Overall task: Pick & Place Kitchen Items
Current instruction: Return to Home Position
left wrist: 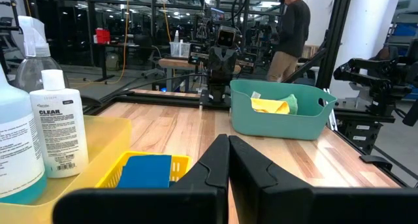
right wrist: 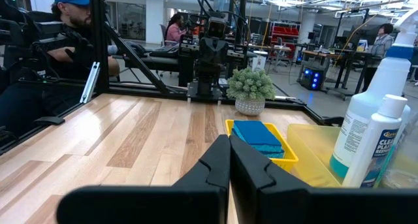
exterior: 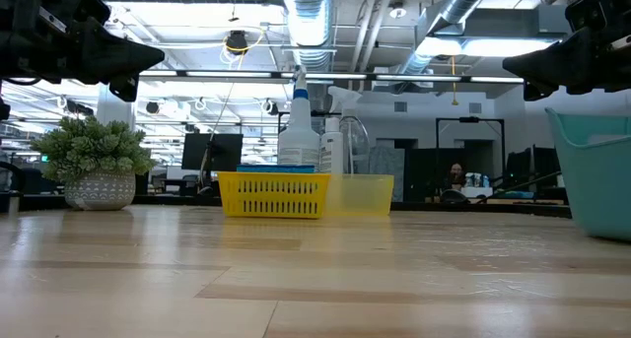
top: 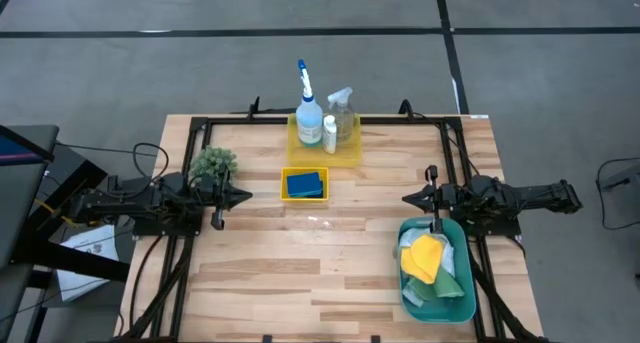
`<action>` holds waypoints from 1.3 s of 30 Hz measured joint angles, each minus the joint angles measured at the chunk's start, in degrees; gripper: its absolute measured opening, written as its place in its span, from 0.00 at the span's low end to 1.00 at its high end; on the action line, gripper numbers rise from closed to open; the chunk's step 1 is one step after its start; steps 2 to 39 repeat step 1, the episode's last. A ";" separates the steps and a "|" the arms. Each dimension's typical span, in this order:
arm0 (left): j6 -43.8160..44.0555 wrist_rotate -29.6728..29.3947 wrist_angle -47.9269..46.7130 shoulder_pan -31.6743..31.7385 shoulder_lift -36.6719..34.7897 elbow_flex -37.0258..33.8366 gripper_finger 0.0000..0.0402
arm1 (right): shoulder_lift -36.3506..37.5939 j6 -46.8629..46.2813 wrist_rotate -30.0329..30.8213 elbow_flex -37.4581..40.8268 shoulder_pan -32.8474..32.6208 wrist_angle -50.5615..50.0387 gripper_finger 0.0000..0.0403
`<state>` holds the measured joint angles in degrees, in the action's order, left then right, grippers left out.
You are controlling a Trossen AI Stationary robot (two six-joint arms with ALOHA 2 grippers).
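grippers faced each other across the middle of the table [top: 330, 273], both raised above the wood, fingers pressed together and holding nothing. the left gripper [top: 240, 195] hung just beside a small plant [top: 213, 163]; the right gripper [top: 410, 197] hung at the far rim of a teal bin [top: 457, 235]. between them, nearer the left one, a blue sponge [top: 305, 184] lay in a small yellow tray [top: 283, 185]. farther back, a blue-white spray bottle [top: 307, 111], a clear spray bottle [top: 342, 108] and a small white bottle [top: 329, 130] stood in a larger yellow tray [top: 345, 155]. a yellow cloth [top: 424, 255], a white cloth [top: 410, 241] and a green cloth [top: 442, 288] lay in the bin.
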<state>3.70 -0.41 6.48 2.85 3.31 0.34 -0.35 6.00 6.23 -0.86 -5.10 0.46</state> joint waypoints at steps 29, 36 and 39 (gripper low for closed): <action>0.00 0.00 0.00 0.00 0.00 0.00 0.00 | 0.00 -0.01 0.00 0.00 0.00 0.00 0.00; 0.00 0.00 0.00 0.00 0.00 0.00 0.00 | 0.00 -0.01 0.00 0.00 0.00 0.00 0.00; 0.00 0.00 0.00 0.00 0.00 0.00 0.00 | 0.00 -0.01 0.00 0.00 0.00 0.00 0.00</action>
